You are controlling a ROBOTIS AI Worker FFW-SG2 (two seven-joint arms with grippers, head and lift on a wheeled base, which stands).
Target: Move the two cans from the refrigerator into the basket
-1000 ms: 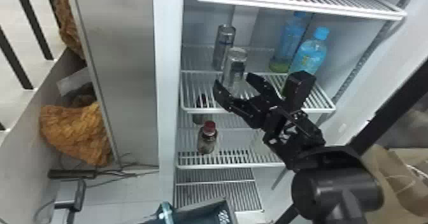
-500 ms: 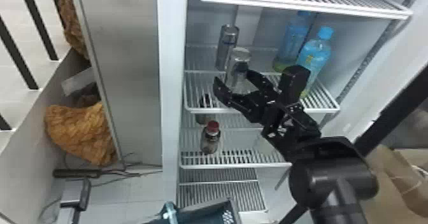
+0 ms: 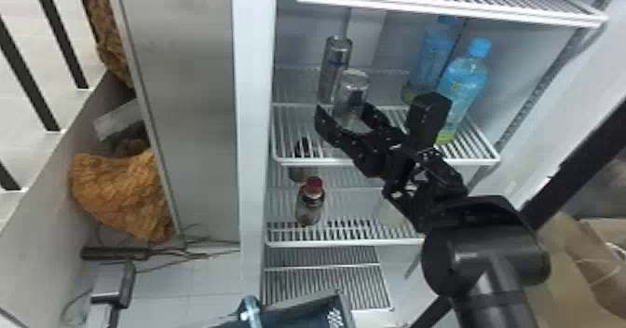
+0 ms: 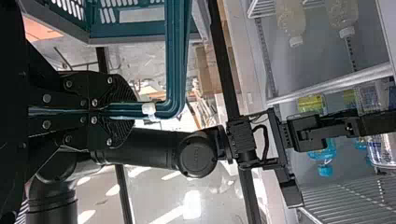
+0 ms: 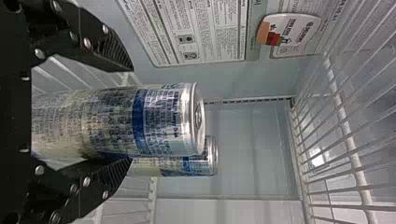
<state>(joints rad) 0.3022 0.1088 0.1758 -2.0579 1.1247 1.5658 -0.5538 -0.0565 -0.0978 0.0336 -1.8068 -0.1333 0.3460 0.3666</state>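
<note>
Head view: basket [image 3: 302,310] cut off at bottom; rear can [image 3: 336,54] partly hidden.

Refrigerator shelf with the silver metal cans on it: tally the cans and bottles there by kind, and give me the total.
Silver metal cans: 2
Blue-capped plastic bottles: 2
Total: 4

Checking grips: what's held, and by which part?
The left claw holds the basket by its handle. The right claw, open around a can, grips nothing.
</note>
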